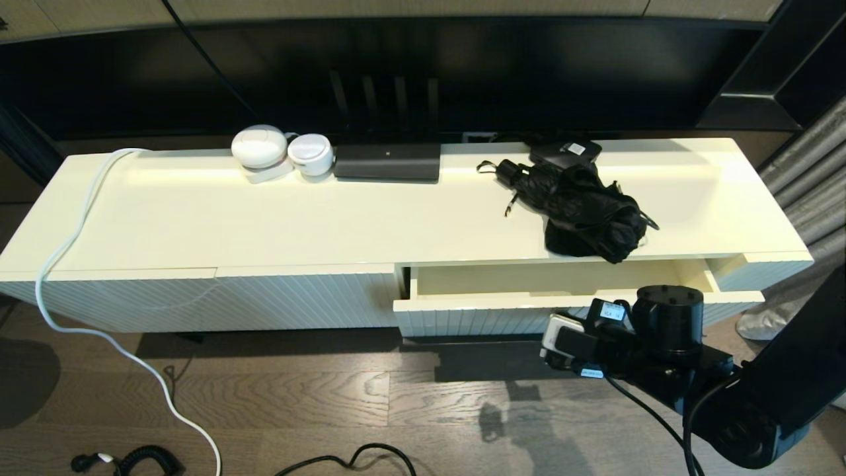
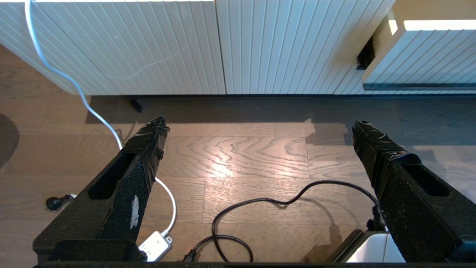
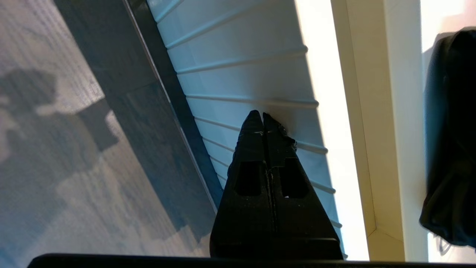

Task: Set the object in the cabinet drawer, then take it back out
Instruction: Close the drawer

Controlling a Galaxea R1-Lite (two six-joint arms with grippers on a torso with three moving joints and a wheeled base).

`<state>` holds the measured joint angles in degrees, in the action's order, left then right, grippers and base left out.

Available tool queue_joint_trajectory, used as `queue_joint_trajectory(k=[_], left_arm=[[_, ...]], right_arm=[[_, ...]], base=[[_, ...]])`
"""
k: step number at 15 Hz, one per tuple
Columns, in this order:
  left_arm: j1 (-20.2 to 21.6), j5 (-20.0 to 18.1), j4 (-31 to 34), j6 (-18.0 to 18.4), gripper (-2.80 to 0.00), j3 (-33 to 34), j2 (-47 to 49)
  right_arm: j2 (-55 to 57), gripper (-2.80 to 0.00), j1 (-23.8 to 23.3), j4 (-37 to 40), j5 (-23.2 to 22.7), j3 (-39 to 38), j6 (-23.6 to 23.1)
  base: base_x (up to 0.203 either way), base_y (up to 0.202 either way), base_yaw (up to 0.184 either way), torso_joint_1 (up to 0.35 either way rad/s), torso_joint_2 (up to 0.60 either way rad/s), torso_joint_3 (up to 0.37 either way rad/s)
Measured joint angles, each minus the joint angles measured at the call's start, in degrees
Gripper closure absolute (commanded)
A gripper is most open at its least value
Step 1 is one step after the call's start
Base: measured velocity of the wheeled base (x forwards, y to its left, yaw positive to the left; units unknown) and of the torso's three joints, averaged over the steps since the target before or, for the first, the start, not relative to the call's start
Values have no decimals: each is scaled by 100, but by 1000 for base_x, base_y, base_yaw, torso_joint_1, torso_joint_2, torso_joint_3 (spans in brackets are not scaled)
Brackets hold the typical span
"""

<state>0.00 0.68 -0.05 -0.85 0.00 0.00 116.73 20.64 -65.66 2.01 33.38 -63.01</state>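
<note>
Starting at my left: my left gripper (image 2: 256, 149) hangs low over the wooden floor in front of the closed ribbed white cabinet front (image 2: 148, 44), its two black taped fingers (image 2: 148, 137) spread wide with nothing between them. I judge that arm to be parked and out of the job.

Moving right along the long cream cabinet top (image 1: 198, 218), I see two round white gadgets (image 1: 281, 152) and a flat dark box (image 1: 387, 162) at the back edge, none of which I take to be mine to handle.

Further right lies the object, a folded black fabric umbrella (image 1: 581, 208), resting on the cabinet top near its front edge, just above the drawer opening. It is not in my grasp.

Below it, the wide shallow white cabinet drawer (image 1: 542, 281) with the ribbed front stands pulled part of the way out, its smooth cream inside bare as far as I can see.

Right of centre, my right gripper (image 3: 263, 119) sits close against the drawer's ribbed front, just above the thin black bar handle (image 3: 174, 104). Its fingers are pressed fully together and clasp nothing.

So I judge the umbrella already put in and taken back out. Left to do: push the drawer shut.
</note>
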Motion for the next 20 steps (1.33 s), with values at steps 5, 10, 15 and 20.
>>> queue_joint_trajectory(k=[5, 10, 15, 20], left_arm=[[0, -2, 0, 0, -280, 0, 0], [0, -2, -2, 1, -280, 0, 0], [0, 0, 0, 1, -280, 0, 0], [0, -2, -2, 1, -280, 0, 0]], right_arm=[[211, 0, -99, -10, -53, 377, -217], [344, 0, -226, 64, -78, 657, -283], [555, 0, -317, 76, -80, 1016, -392], [799, 0, -325, 168, -69, 1385, -422]], base=[[0, 0, 0, 0, 0, 0], [0, 0, 0, 0, 0, 0], [0, 0, 0, 0, 0, 0], [0, 0, 0, 0, 0, 0]])
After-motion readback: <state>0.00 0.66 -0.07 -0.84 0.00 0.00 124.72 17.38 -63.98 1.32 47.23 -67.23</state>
